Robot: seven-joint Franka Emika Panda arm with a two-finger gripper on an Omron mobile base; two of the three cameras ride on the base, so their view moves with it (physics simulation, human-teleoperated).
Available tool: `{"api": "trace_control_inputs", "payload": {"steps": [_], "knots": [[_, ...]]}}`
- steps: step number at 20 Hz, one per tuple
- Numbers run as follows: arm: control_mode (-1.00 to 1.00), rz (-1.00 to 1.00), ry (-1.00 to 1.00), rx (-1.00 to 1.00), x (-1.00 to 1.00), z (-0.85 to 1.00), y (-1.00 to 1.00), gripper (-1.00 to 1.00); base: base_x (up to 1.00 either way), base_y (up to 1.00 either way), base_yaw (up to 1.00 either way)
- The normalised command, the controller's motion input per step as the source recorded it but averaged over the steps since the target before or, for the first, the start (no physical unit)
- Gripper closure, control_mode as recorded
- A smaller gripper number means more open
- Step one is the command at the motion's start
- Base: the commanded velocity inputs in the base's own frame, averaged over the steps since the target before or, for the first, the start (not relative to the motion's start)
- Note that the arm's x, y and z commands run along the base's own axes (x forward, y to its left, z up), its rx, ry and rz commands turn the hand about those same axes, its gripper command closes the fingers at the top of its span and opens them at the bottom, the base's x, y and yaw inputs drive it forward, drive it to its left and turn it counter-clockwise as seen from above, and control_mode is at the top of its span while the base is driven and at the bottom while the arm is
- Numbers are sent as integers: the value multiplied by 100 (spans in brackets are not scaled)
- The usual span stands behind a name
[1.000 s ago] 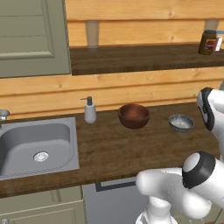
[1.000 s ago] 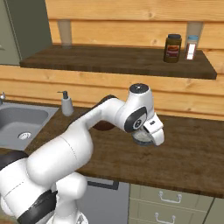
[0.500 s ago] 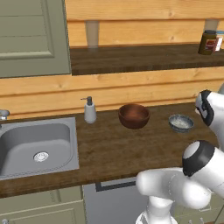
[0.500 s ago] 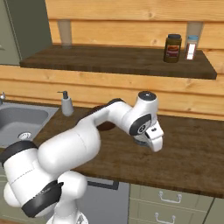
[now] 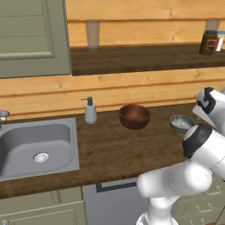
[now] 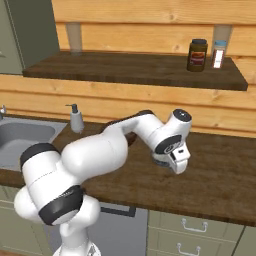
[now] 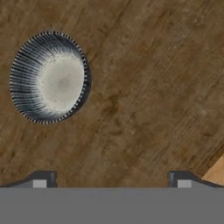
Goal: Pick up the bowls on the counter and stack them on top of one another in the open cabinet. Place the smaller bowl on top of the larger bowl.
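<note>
The larger bowl (image 5: 134,116), reddish-brown and glossy, sits on the counter (image 5: 110,154) near the back wall. To its right stands the smaller bowl (image 5: 181,123), pale grey with a ribbed inner wall (image 7: 48,78). My gripper (image 7: 112,183) hangs over the counter (image 7: 144,109) beside the grey bowl, pointing down, jaws open and wide apart with nothing between them. The bowl lies up and left of the gap. From the right base view the hand (image 6: 176,152) covers most of the grey bowl (image 6: 158,161). The open cabinet (image 5: 145,59) is above, its shelf board bare at the middle.
A soap dispenser (image 5: 90,110) stands left of the brown bowl, beside the steel sink (image 5: 35,145). A dark jar (image 6: 197,55) and a small white container (image 6: 217,54) occupy the shelf's right end. A grey-green cabinet door (image 5: 30,35) hangs at upper left.
The hand has drifted slightly right and lower over the counter next to the grey bowl, and the elbow has swung. Both bowls stay where they were.
</note>
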Motion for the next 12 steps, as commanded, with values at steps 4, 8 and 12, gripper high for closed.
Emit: {"api": "trace_control_inputs", "payload": {"steps": [4,8,12], "knots": [[-100,0,0,0,45,-34,0,-100,0,0,0],[-100,0,2,0,38,-52,0,-100,0,0,0],[-100,0,1,0,41,-48,-2,-100,0,0,0]]}}
